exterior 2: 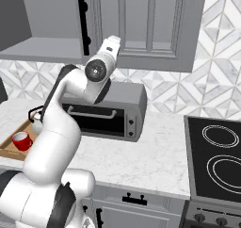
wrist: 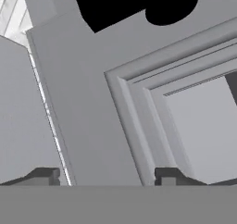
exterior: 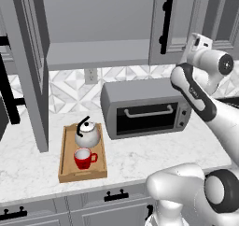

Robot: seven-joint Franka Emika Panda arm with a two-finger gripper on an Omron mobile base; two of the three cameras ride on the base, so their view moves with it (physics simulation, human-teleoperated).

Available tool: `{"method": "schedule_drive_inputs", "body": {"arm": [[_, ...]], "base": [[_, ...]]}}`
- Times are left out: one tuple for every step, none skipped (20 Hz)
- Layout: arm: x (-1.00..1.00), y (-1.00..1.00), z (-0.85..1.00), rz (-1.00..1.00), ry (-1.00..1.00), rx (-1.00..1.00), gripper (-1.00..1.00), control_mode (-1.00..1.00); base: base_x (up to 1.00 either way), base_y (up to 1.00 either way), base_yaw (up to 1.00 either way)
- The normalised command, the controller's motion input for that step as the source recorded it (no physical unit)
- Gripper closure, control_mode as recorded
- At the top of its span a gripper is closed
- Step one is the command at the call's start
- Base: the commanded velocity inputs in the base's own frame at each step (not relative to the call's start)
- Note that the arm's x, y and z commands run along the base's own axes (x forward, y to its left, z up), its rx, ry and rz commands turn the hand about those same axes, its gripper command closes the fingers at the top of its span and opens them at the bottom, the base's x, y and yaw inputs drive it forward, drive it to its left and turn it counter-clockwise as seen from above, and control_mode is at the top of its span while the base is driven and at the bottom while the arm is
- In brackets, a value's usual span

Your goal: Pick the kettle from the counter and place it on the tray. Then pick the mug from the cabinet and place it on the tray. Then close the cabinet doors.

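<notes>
You have the cabinet (exterior: 98,52) standing open above the counter (exterior: 140,157), its left door (exterior: 28,71) swung out at 9 o'clock and the right door (exterior: 170,24) at 1 o'clock, with your hand (wrist: 106,177) pressed close against that right door's panel, fingers spread wide and holding nothing. At 3 o'clock of the tray (exterior: 65,166) sits the toaster oven (exterior: 147,109). On the tray, the kettle (exterior: 87,135) sits at 12 o'clock and the mug (exterior: 84,158) just below at 6.

White rounded arm (exterior: 200,103), dark joints
</notes>
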Motion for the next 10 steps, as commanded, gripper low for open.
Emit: {"method": "schedule_drive_inputs", "body": {"arm": [[0.66, 0.00, -0.18, 0.00, 0.09, -0.02, -1.00, -1.00], [0.62, 0.00, -0.17, 0.00, 0.11, -0.01, -1.00, -1.00], [0.62, 0.00, -0.26, 0.00, 0.17, -0.02, -1.00, -1.00], [0.63, 0.00, -0.28, 0.00, 0.19, -0.03, -1.00, -1.00], [0.62, 0.00, -0.31, 0.00, 0.21, -0.03, -1.00, -1.00], [0.62, 0.00, -0.44, 0.00, 0.22, -0.05, -1.00, -1.00], [0.52, 0.00, -0.54, 0.00, 0.20, -0.05, -1.00, -1.00], [0.35, 0.00, -0.68, 0.00, 0.19, -0.06, -1.00, -1.00], [0.18, 0.00, -0.83, -0.01, 0.17, -0.05, -1.00, -1.00], [0.14, 0.00, -0.94, -0.01, 0.18, -0.07, -1.00, -1.00]], "base": [[0.00, 0.00, 0.00], [0.00, 0.00, 0.00], [0.00, 0.00, 0.00], [0.00, 0.00, 0.00], [0.00, 0.00, 0.00], [0.00, 0.00, 0.00], [0.00, 0.00, 0.00], [0.00, 0.00, 0.00], [0.00, 0.00, 0.00], [0.00, 0.00, 0.00]]}}
